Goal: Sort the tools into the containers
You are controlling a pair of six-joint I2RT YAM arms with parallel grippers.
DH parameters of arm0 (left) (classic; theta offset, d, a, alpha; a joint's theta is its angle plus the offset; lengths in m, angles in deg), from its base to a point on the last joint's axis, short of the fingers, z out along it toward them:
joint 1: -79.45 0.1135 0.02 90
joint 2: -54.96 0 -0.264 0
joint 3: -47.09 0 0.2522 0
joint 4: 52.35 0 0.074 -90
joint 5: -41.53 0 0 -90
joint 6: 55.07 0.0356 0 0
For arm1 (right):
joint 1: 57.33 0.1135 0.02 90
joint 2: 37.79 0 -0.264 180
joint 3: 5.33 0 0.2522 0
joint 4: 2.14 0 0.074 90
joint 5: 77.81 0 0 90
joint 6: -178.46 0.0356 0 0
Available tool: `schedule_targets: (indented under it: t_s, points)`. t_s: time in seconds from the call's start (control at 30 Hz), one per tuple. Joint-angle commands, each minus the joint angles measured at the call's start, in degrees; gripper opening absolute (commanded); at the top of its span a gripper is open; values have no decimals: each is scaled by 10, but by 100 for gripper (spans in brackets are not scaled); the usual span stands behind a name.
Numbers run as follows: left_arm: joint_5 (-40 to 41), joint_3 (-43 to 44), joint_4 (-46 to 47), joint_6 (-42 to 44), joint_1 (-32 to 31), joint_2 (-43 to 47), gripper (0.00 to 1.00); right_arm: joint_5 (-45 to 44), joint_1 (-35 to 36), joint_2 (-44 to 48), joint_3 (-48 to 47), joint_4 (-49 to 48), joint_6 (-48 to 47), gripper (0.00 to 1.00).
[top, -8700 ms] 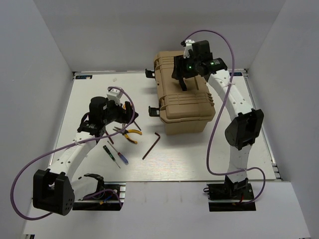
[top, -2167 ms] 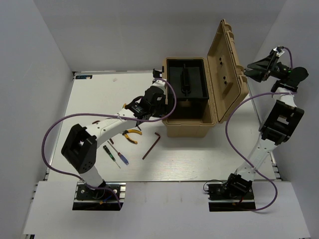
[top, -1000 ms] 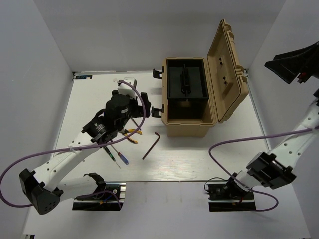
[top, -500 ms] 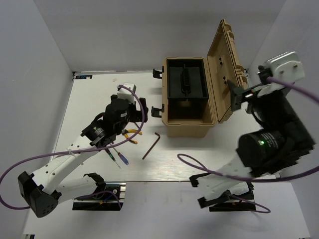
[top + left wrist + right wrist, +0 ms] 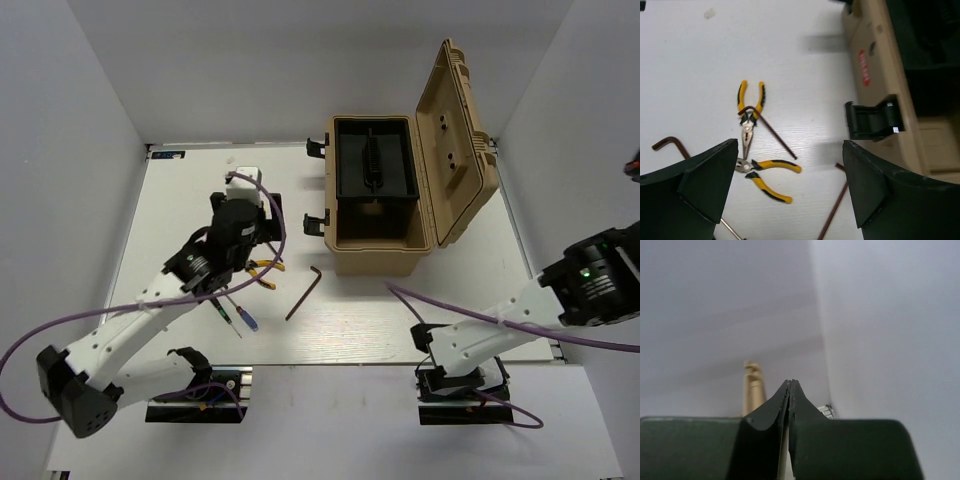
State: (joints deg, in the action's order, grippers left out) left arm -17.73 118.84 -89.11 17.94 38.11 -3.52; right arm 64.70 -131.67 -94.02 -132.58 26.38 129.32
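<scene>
1. Hovering above 2 yellow-handled pliers [image 5: 746, 127] on the counter [image 5: 790, 60], with left gripper [image 5: 790, 150] jaws spread wide, likely lining up a grasp.
2. Raised toward the wall with right gripper [image 5: 791, 390] jaws pinched together and empty, leaving the open toolbox [image 5: 370, 255] free for loading.

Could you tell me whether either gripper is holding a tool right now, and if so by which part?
Nothing is held. The left gripper is open above the yellow-handled pliers with nothing between its fingers; the right gripper is shut on nothing.
</scene>
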Motion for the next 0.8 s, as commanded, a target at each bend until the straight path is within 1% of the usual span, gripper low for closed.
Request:
schedule_targets:
  t_s: [0.0, 0.03, 0.07, 0.1, 0.13, 0.17, 0.2, 0.23, 0.27, 0.3, 0.33, 0.37, 0.4, 0.43, 0.47, 0.5, 0.53, 0.57, 0.6, 0.63, 0.7, 0.77]
  points:
    - [29, 7, -28, -26, 24, -74, 93, -107, -9, 33, 0, 20, -20, 0]
    - [21, 13, -34, -26, 30, -92, 88, -97, -11, 31, -9, 17, 2, 0]
    - [0, 19, -35, -33, 36, -124, 83, -68, -18, 11, -19, -3, 21, 0]
    - [-8, 29, -35, -39, 48, -141, 76, -18, -18, -2, -28, -18, 73, 0]
    - [-19, 29, -35, -52, 54, -157, 57, 12, -19, -14, -31, -97, 109, 11]
    - [-43, 38, -29, -59, 60, -174, 47, 94, -22, -62, -28, -135, 235, 30]
    - [-52, 49, -29, -68, 65, -207, 36, 113, -23, -77, -24, -184, 279, 41]
    - [-64, 56, -38, -93, 73, -224, 23, 126, -23, -96, -16, -294, 340, 55]
    - [-64, 62, -38, -106, 73, -239, 19, 144, -23, -109, -7, -298, 341, 55]
    - [-69, 73, -55, -122, 81, -255, 19, 146, -24, -110, -7, -287, 322, 52]
    - [-69, 79, -63, -154, 87, -284, 19, 146, -24, -105, -5, -216, 294, 32]
    - [-69, 79, -70, -169, 87, -298, 23, 137, -22, -98, 7, -196, 211, 26]
    - [-69, 88, -77, -182, 93, -308, 30, 132, -22, -75, 22, -172, 188, 24]
    - [-84, 88, -78, -188, 94, -317, 35, 129, -22, -69, 35, -162, 147, 24]
    - [-90, 88, -66, -194, 100, -329, 43, 124, -22, -62, 44, -150, 131, 24]
    - [-96, 88, -60, -194, 101, -329, 51, 72, -24, -37, 60, -117, 91, 24]
    - [-96, 88, -55, -203, 101, -338, 59, 48, -23, -32, 66, -94, 34, 33]
    - [-102, 88, -55, -208, 107, -338, 63, 26, -24, -22, 71, -72, 18, 37]
    - [-102, 88, -48, -208, 107, -343, 64, -21, -25, -27, 69, -72, 5, 39]
    - [-102, 88, -48, -208, 107, -343, 67, -38, -26, -28, 64, -67, 2, 41]
    - [-102, 88, -48, -214, 112, -349, 71, -82, -25, -45, 52, -57, 16, 41]
    - [-96, 83, -42, -214, 112, -349, 71, -94, -24, -85, 16, -46, 31, 42]
